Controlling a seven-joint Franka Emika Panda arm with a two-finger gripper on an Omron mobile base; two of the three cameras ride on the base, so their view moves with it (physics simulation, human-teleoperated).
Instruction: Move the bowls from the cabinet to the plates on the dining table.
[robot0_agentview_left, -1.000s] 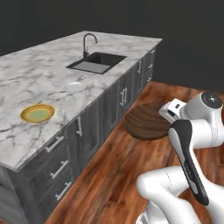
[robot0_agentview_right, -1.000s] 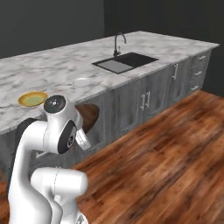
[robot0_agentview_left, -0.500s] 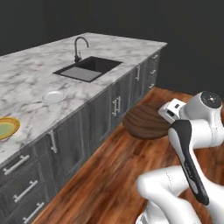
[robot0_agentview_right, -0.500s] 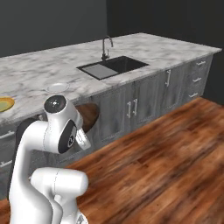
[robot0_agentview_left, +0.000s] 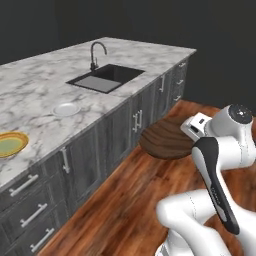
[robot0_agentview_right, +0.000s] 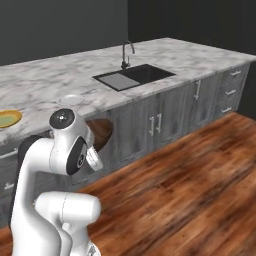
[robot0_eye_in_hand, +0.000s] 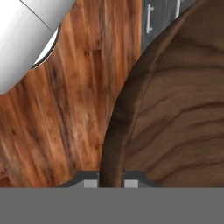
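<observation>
A: Above the plank floor (robot0_agentview_left: 125, 200), beside the grey cabinet fronts: dark wooden bowl (robot0_agentview_left: 166, 140), round, grained, nothing in it, held about level.

B: Grip?

A: Gripper (robot0_eye_in_hand: 111, 181) clamped on its rim.

B: On the marble dining table (robot0_agentview_left: 40, 90)?

A: Yellow plate (robot0_agentview_left: 10, 144), pale plate (robot0_agentview_left: 66, 109), both bare. Black sink (robot0_agentview_left: 106, 79), curved tap.

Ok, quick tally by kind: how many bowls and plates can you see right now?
Bowls: 1, the wooden bowl in the gripper.
Plates: 2, the yellow plate and the white plate, both on the table.
Total: 3.
</observation>
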